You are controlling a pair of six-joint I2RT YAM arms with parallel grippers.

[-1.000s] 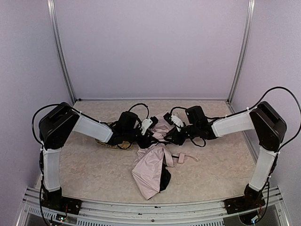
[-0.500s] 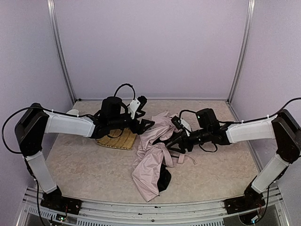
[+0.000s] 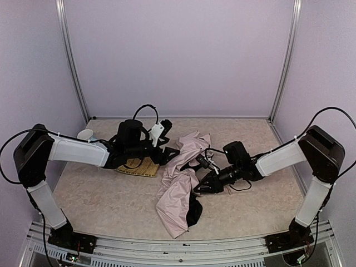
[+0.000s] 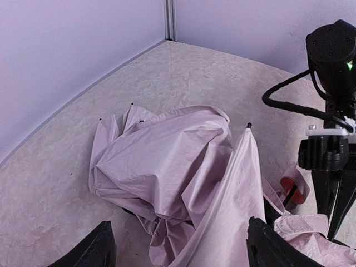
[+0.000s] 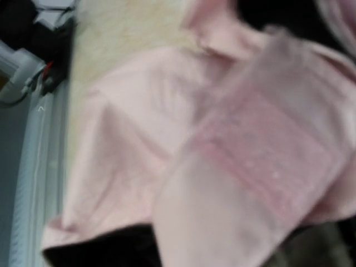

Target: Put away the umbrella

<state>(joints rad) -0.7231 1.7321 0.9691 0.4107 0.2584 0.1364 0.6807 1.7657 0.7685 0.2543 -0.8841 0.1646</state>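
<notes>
The umbrella lies crumpled in the middle of the table, pale pink fabric with its black lining at the near end. My left gripper is at the fabric's far left edge. In the left wrist view it stands open, with umbrella folds bunched ahead of and between the fingers. My right gripper is pressed against the umbrella's right side. The right wrist view is blurred and filled by the pink strap close to the jaws. Its fingers do not show clearly.
A woven yellow mat lies under the left arm's forearm. A small white cup-like object sits at the far left by the wall. The right arm's wrist and cable show at the right of the left wrist view.
The right gripper has moved nearer and left onto the umbrella's side, covering the strap that lay on the table. The left gripper moved up at the fabric and stays open.
</notes>
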